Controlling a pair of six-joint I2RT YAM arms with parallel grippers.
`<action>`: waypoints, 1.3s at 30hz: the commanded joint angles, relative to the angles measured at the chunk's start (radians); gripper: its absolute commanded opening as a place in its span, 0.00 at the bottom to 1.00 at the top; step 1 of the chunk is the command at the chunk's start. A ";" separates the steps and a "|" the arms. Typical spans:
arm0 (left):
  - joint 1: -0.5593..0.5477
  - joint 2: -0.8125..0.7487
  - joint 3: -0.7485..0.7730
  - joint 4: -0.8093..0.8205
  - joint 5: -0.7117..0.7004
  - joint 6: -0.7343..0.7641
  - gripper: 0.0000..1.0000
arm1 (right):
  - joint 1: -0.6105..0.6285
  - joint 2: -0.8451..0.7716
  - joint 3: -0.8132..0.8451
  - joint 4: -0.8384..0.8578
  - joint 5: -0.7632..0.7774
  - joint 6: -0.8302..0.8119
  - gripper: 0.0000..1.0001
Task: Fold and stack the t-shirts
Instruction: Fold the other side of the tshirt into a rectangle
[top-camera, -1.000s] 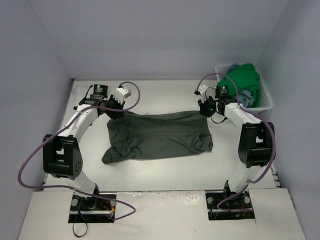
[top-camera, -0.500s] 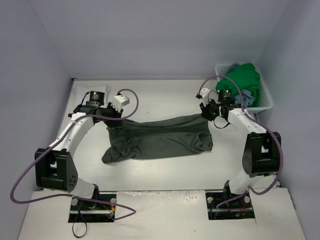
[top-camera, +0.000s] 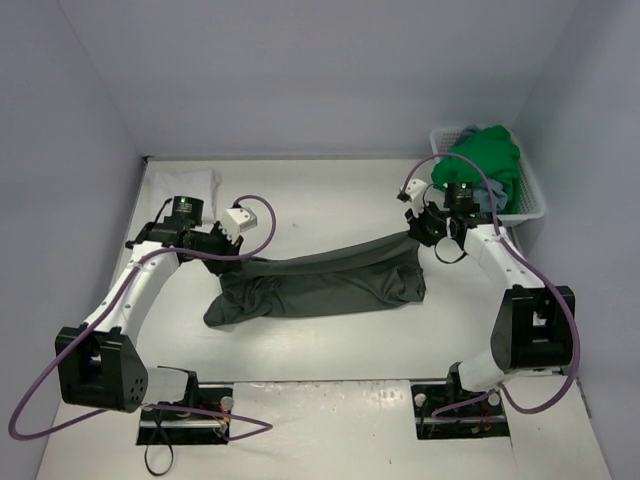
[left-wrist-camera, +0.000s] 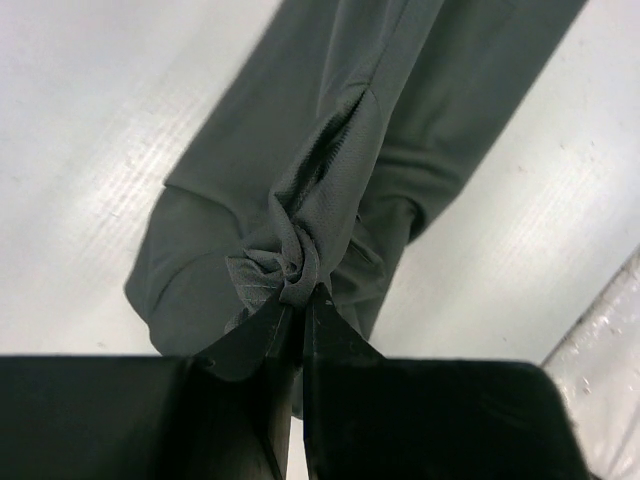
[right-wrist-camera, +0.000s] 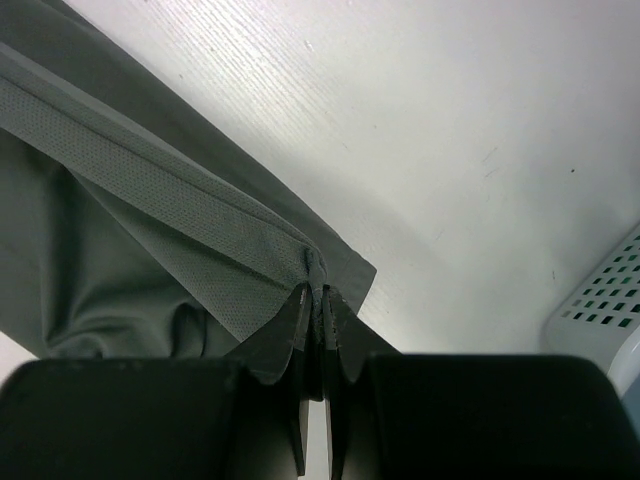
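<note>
Dark olive-grey t-shirt stretched between two arms.
Left gripper and right gripper pinch thin corners, fully closed; pulling apart could slip the cloth out.

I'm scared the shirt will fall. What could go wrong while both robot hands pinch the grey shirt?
The left gripper pinches only a small bunched knot of the dark olive-grey shirt, so it might slip out. The right gripper holds just a thin edge; that could slip too. The shirt's near part lies crumpled on the table, so the fold may come out wrinkled.
</note>
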 joint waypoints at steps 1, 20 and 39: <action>0.006 -0.041 0.006 -0.090 0.059 0.074 0.00 | -0.003 -0.059 0.016 -0.029 -0.031 -0.026 0.00; 0.006 -0.061 -0.040 -0.222 0.035 0.175 0.34 | -0.001 -0.109 -0.008 -0.200 0.011 -0.119 0.22; 0.000 0.010 -0.040 -0.012 -0.039 0.034 0.26 | -0.003 -0.040 0.018 -0.206 -0.012 -0.115 0.23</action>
